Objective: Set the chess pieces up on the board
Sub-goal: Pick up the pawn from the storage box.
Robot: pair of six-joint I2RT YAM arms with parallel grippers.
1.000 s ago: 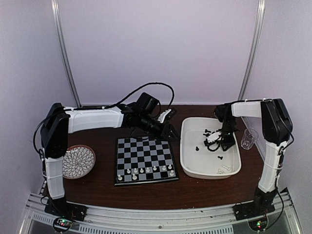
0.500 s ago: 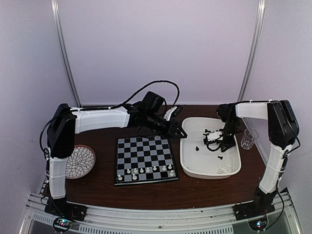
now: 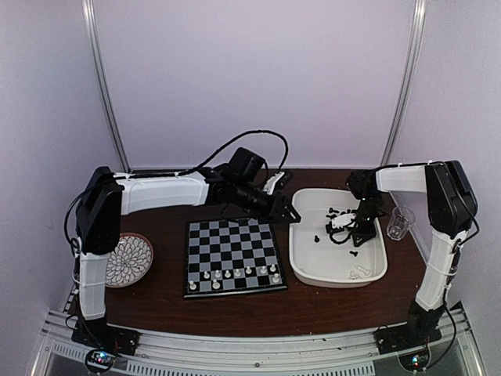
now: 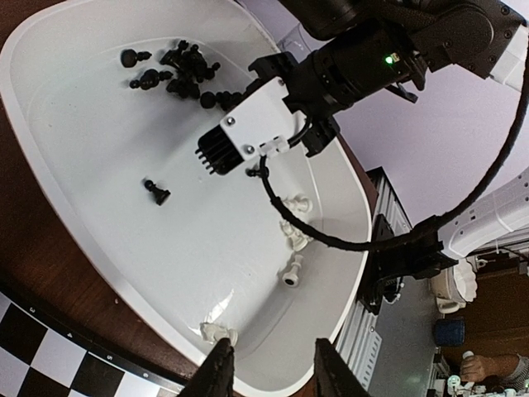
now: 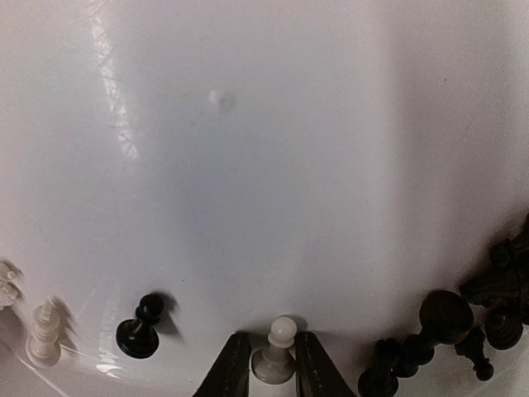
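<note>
Standing white pawn (image 5: 281, 354) sits inside the right claw (image 5: 271, 339).

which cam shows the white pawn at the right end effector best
Right wrist: the white pawn stands upright, close up, between the right end effector's fingers. Top view shows that end effector in the tray, the pawn too small to find. Left wrist sees only its back; pawn hidden.

White pawn (image 5: 274, 351) between jaws; black pawn (image 5: 139, 327) left; black pieces (image 5: 446, 331) clustered right.
</note>
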